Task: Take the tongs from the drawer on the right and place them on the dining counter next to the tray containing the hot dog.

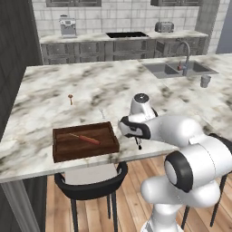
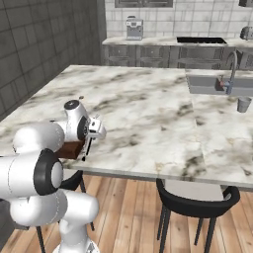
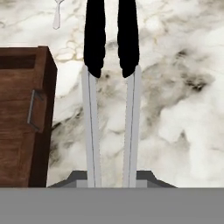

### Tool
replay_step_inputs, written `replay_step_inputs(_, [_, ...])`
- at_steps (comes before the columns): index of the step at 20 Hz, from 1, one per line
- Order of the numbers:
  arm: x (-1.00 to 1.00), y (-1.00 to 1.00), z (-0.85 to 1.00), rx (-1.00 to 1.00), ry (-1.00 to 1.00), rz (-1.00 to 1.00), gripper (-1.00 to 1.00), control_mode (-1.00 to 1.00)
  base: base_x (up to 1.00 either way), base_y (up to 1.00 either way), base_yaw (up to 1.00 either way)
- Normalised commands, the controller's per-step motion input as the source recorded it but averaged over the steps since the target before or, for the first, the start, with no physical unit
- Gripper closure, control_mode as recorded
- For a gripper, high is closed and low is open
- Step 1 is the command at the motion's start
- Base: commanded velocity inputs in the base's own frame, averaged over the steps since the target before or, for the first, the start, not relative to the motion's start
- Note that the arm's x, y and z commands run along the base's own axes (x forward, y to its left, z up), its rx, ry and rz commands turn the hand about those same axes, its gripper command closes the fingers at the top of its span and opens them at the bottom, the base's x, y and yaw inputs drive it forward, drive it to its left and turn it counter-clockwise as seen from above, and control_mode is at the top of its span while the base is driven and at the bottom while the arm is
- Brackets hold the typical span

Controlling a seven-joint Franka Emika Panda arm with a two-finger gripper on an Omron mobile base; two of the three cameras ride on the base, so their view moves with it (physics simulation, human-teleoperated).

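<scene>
A: Left base view?
B: Gripper (image 1: 139,144) at 3 o'clock of the brown tray (image 1: 108,144), over the dining counter (image 1: 90,86) edge. Reddish hot dog (image 1: 89,139) inside.

A: Right base view?
B: Dark, slim tongs (image 2: 87,149) hanging at 6 o'clock from the hand.

A: Hand view?
B: Jaws narrowed, clamped on tongs (image 3: 111,39): two silvery arms, black tips toward 12 o'clock. Tray wall (image 3: 43,118) at 9 o'clock. Touching marble? Cannot tell.
</scene>
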Motion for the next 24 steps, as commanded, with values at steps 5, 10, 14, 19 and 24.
replay_step_inputs(5, [0.45, 0.01, -0.12, 0.00, 0.00, 0.00, 1.00, -1.00, 0.00, 0.00, 0.00])
replay_step_inputs(10, [0.20, 0.11, -0.29, 0.00, 0.00, 0.00, 1.00, -1.00, 0.00, 0.00, 0.00])
replay_step_inputs(14, [0.17, 0.06, -0.22, 0.00, 0.00, 0.00, 1.00, -1.00, 0.00, 0.00, 0.00])
replay_step_inputs(19, [0.37, 0.00, -0.11, 0.00, 0.00, 0.00, 1.00, -1.00, 0.00, 0.00, 0.00])
replay_step_inputs(24, [0.30, 0.00, -0.25, 0.00, 0.00, 0.00, 1.00, -1.00, 0.00, 0.00, 0.00])
